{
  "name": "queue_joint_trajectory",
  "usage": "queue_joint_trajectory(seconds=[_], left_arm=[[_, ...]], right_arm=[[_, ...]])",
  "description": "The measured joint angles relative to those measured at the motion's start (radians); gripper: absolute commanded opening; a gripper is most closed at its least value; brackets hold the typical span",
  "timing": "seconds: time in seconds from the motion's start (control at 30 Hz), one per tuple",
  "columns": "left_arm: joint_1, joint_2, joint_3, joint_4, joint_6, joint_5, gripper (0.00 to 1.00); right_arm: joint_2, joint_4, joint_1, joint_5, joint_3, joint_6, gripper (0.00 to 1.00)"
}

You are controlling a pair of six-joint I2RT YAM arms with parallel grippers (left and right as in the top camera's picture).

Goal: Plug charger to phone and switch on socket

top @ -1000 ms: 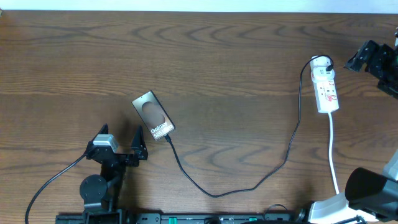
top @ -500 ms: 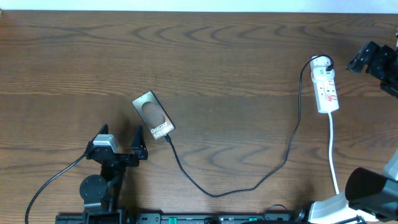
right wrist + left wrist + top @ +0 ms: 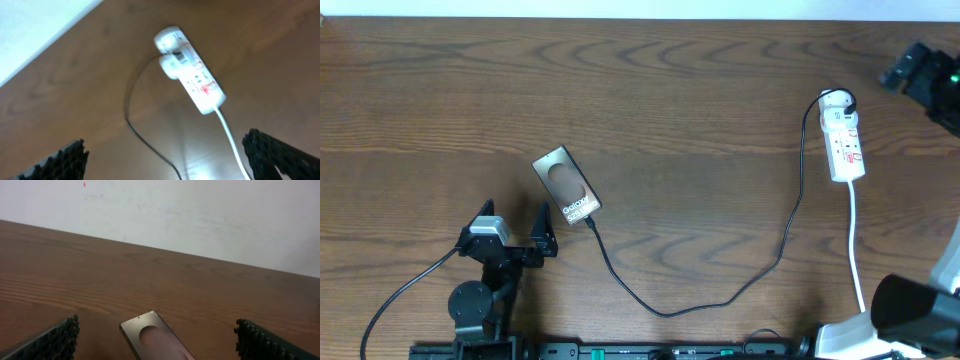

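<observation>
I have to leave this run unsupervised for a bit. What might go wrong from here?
1. The charger meets the phone at its lower end, but whether its tip is seated cannot be told; the open left gripper nearby might nudge it loose.
2. The socket has small red switches; the open right gripper might miss them or shove it.
3. The charger's slack loop could snag an arm.
</observation>
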Motion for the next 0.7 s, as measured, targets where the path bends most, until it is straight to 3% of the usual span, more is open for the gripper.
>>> queue_joint_trajectory(seconds=[0.27, 0.57, 0.67, 0.7], left_arm=[[0.000, 0.000, 0.002, -0.002, 0.000, -0.004, 0.98], [0.000, 0.000, 0.004, -0.006, 0.000, -0.007, 0.98], [0.000, 0.000, 0.005, -0.007, 0.000, -0.007, 0.98], [0.000, 0.000, 0.005, -0.007, 0.000, -0.007, 0.98]], right_arm=[[-0.219, 0.404, 0.189, 0.050, -0.334, 0.017, 0.99], [-0.602, 0.917, 0.270, 0.129, -0.974, 0.018, 0.99], [-0.769, 1.130, 0.270, 0.134, -1.285, 0.018, 0.99], [-0.780, 1.142, 0.270, 0.134, -1.301, 0.018, 0.99]])
